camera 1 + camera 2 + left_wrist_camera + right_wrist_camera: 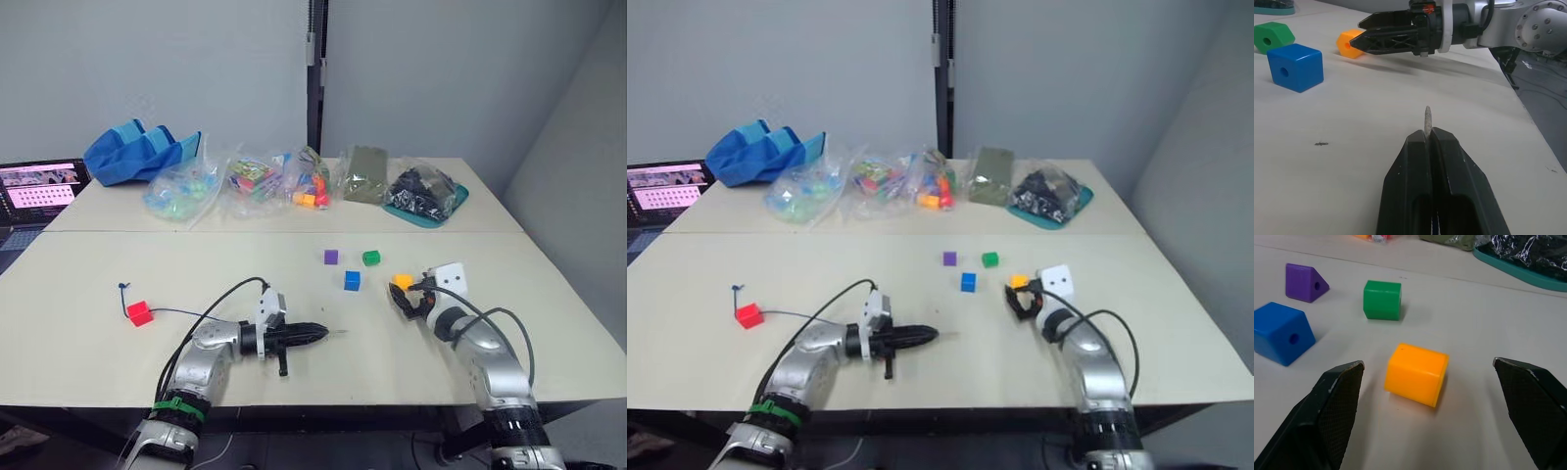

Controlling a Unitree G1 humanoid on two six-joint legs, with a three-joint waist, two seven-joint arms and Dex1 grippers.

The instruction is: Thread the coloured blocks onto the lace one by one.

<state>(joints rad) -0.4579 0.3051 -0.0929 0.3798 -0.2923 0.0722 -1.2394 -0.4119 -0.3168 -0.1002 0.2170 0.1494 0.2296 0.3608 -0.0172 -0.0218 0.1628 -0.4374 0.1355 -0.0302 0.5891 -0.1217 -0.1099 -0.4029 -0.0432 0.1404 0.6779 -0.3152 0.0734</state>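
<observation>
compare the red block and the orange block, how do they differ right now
The red block lies far out on the robot's left with the lace running from it; the orange block has no lace on it. The red block lies apart from both grippers, while the orange block lies between the open fingers of the right gripper, not yet gripped. Both rest on the table.

Red block (139,313) on lace (181,312); four others (352,281) loose.
</observation>
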